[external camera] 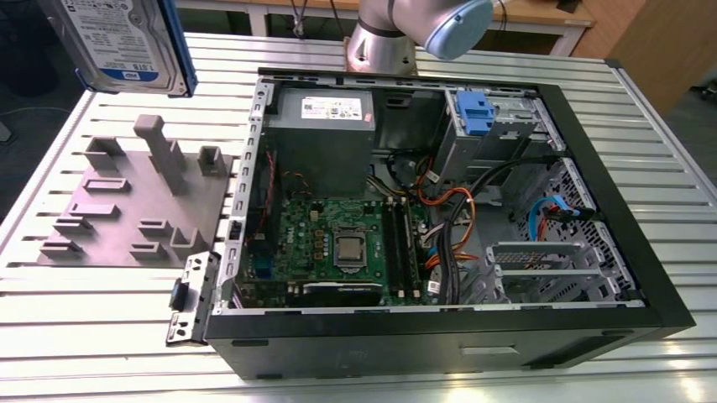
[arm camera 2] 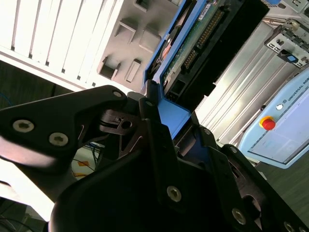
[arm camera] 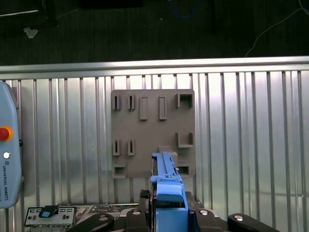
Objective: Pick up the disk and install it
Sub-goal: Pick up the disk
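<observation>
The disk (external camera: 129, 42), a silver drive with a white-and-blue label in a blue carrier, hangs high above the table at the exterior view's upper left, over the grey fixture plate (external camera: 134, 201). In the second wrist view my gripper (arm camera 2: 171, 118) is shut on the blue carrier end of the disk (arm camera 2: 193, 43), whose green circuit-board side shows. In the first wrist view the disk (arm camera: 165, 171) is seen edge-on, rising from my gripper (arm camera: 168, 208) above the fixture plate (arm camera: 152, 135).
The open computer case (external camera: 620, 201) lies on the slatted metal table (external camera: 101, 302), to the exterior view's right of the fixture plate. Inside are a grey power-supply box (external camera: 325, 126), a motherboard (external camera: 336, 243), cables and a drive bay with a blue latch (external camera: 476, 113). A teach pendant (arm camera: 7, 154) lies nearby.
</observation>
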Tool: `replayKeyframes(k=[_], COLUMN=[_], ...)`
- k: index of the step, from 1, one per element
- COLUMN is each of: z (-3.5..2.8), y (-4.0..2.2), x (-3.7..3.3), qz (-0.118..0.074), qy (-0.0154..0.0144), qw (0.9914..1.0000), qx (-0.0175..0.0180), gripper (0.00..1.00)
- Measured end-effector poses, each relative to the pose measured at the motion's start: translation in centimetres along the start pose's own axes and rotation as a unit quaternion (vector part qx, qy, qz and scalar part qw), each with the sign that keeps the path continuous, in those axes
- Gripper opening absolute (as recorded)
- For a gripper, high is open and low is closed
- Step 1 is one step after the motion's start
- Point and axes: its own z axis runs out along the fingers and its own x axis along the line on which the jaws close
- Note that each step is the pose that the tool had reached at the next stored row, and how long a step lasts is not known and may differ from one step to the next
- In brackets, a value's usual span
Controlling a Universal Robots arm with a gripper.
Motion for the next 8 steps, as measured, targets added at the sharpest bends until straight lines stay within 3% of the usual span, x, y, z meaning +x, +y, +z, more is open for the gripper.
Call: replayKeyframes(k=[4, 8], z=[0.0, -0.01], y=[-0.05, -0.08], x=[0.08, 0.87], qz=[0.0, 0.0], qy=[0.0, 0.0], qw=[1.0, 1.0], qx=[0.0, 0.0], gripper=[0.36, 0.36])
